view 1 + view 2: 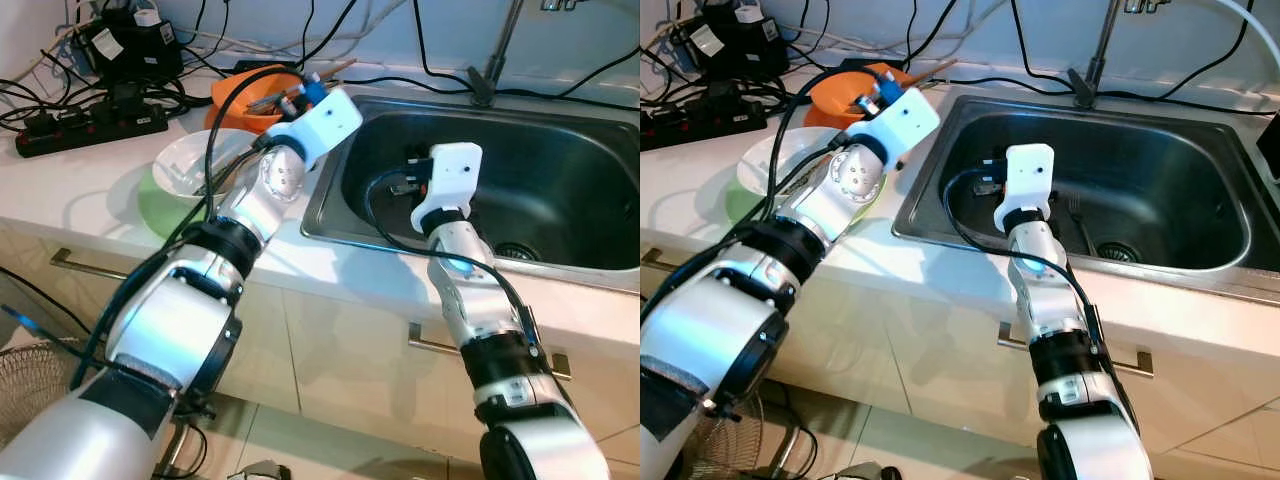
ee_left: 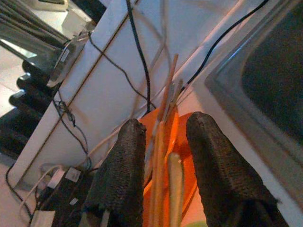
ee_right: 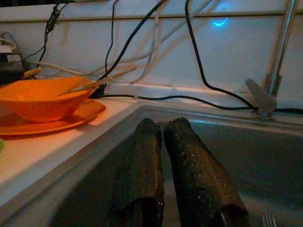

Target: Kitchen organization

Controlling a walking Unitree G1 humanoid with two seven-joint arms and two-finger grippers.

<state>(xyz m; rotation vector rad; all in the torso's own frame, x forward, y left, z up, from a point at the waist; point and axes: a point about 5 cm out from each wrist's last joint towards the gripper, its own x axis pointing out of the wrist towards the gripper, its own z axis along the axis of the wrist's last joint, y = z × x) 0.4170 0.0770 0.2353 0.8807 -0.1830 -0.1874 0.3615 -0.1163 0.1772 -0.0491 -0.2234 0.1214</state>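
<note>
An orange bowl (image 1: 238, 96) on an orange plate (image 3: 47, 124) stands on the counter left of the sink (image 1: 560, 190). Wooden chopsticks (image 2: 168, 90) and other utensils lie in the bowl. My left gripper (image 2: 165, 127) hovers over the bowl, open, with a finger on each side of the chopsticks and not closed on them. My right gripper (image 3: 163, 125) is above the sink near its left wall, shut with nothing between its fingers. A fork (image 1: 1077, 215) lies on the sink bottom near the drain.
A white bowl (image 1: 195, 165) sits on a green plate (image 1: 160, 205) near the counter's front edge, under my left forearm. A power strip (image 1: 90, 130) and many cables crowd the back left. The faucet (image 1: 495, 60) rises behind the sink.
</note>
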